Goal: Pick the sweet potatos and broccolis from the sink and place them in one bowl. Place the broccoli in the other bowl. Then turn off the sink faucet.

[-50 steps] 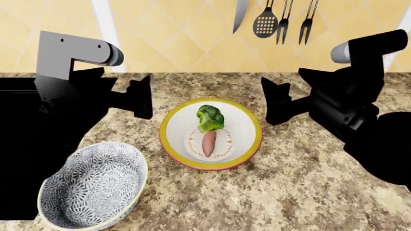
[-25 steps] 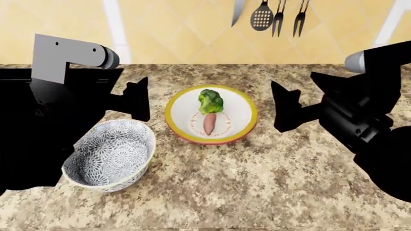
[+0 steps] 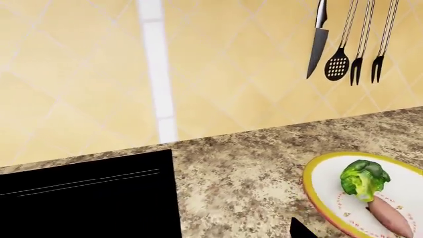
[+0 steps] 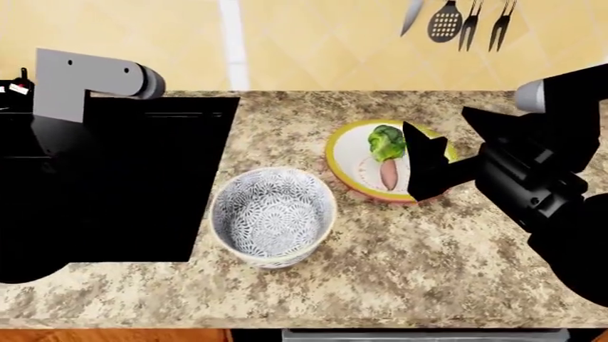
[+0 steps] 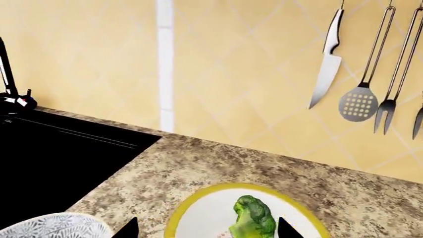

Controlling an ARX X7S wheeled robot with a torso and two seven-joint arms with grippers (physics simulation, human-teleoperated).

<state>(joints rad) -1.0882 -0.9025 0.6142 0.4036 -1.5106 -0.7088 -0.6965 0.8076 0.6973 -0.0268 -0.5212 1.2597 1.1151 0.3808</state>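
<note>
A yellow-rimmed bowl [image 4: 332, 153] on the counter holds one broccoli [image 4: 385, 142] and one sweet potato [image 4: 388, 173]. To its left stands a grey patterned bowl [image 4: 223, 206] with nothing in it. The black sink [image 4: 142, 178] fills the left; its inside renders plain black. The faucet [image 5: 8, 74] stands at its far corner. My right gripper [image 5: 206, 230] is open, its fingertips either side of the broccoli [image 5: 254, 215], above the yellow bowl's near rim. My left gripper [image 3: 211, 233] hangs at the sink's right edge; one fingertip [image 3: 300, 230] shows far off centre, the other is lost against the black.
A knife [image 4: 411, 16], a slotted spatula [image 4: 445, 23] and forks hang on the tiled wall behind the counter. Granite countertop [image 4: 380, 271] runs to the front edge below both bowls. The left arm [image 4: 85, 85] overhangs the sink.
The view has swung left, bringing the sink and faucet into sight and shifting both bowls right. My right gripper now overlaps the yellow bowl's right side.
</note>
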